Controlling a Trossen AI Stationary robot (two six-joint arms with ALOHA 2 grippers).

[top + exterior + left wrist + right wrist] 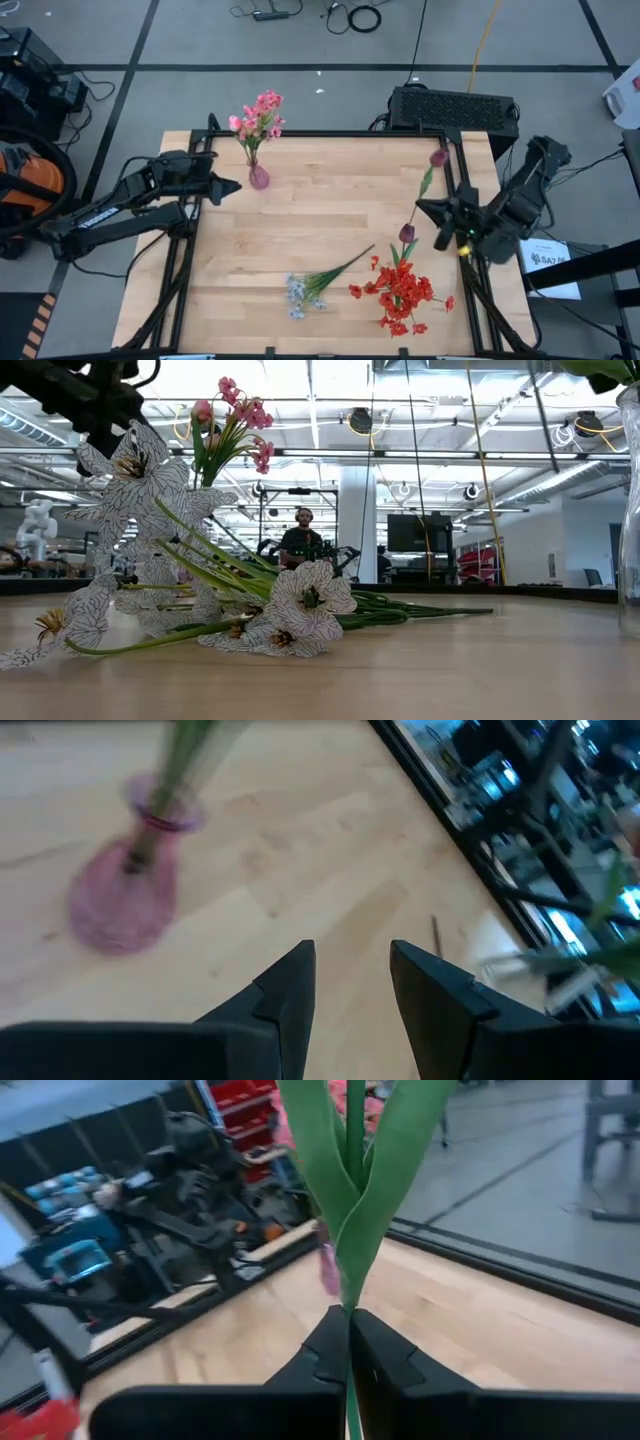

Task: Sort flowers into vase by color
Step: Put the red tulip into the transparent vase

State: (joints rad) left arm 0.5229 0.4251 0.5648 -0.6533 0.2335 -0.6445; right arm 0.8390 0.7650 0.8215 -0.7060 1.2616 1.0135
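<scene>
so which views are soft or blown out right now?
Left wrist view: vase and its stems are smeared, the room beyond the table blurred. Right wrist view: the tulip stem in the right gripper is fairly sharp, the background soft. Low view: ceiling lights glare white; the pale bunch up close is crisp. High view: evenly lit.

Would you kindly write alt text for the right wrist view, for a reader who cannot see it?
The right gripper is shut on a green flower stem with two long leaves, held upright above the wooden table. Beyond it, the left arm reaches in over the table's far edge.
</scene>
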